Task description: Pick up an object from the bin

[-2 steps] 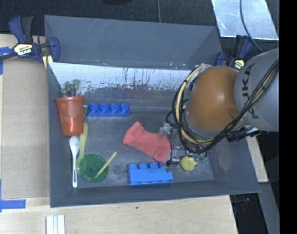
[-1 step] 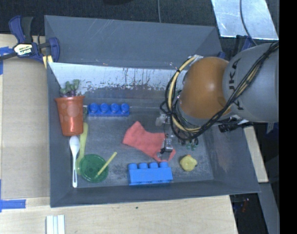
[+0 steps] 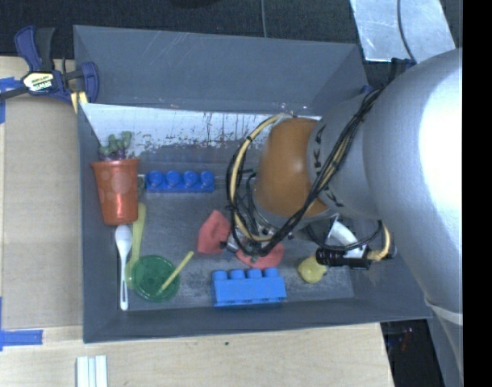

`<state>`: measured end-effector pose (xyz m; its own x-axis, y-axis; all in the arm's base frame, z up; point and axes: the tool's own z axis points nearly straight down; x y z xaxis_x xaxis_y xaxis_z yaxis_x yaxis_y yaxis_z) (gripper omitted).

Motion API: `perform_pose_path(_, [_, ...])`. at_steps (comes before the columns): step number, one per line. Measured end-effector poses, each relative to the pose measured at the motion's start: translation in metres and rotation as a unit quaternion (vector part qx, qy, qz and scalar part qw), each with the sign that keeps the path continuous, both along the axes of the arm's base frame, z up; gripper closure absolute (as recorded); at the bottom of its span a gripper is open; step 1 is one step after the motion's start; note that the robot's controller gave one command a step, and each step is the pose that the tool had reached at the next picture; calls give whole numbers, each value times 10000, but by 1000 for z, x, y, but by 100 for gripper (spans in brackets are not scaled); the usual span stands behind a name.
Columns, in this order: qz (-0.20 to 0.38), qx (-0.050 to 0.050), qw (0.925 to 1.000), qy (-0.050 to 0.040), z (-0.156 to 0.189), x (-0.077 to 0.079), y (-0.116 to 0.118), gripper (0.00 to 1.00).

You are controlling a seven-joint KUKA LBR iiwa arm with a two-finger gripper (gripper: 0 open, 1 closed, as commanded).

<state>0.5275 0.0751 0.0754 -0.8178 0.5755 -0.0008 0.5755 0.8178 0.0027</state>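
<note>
Gripper (image 3: 248, 244) is down over the red crumpled thing (image 3: 213, 232) near the middle of the bin (image 3: 214, 71), tucked under the orange wrist cover (image 3: 282, 172) (so can't tell if it's set wide or narrow). Red shows at its 9 & 5 o'clock. To grasp well, imo: centre on the red bulk, close gently, lift straight up. Watch the blue brick (image 3: 248, 287) just beside at 6 o'clock and the yellow lump (image 3: 310, 271) at 4, don't drag either along
</note>
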Motion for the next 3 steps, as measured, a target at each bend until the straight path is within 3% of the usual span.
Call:
perform_pose_path(1, [1, -1, 10000, 0, 0, 0, 0, 100])
perform_pose_path(2, [-130, -7, 9999, 27, 56, 2, 0, 100])
perform_pose_path(3, [-30, -11, 10000, 39, 147, 2, -4, 100])
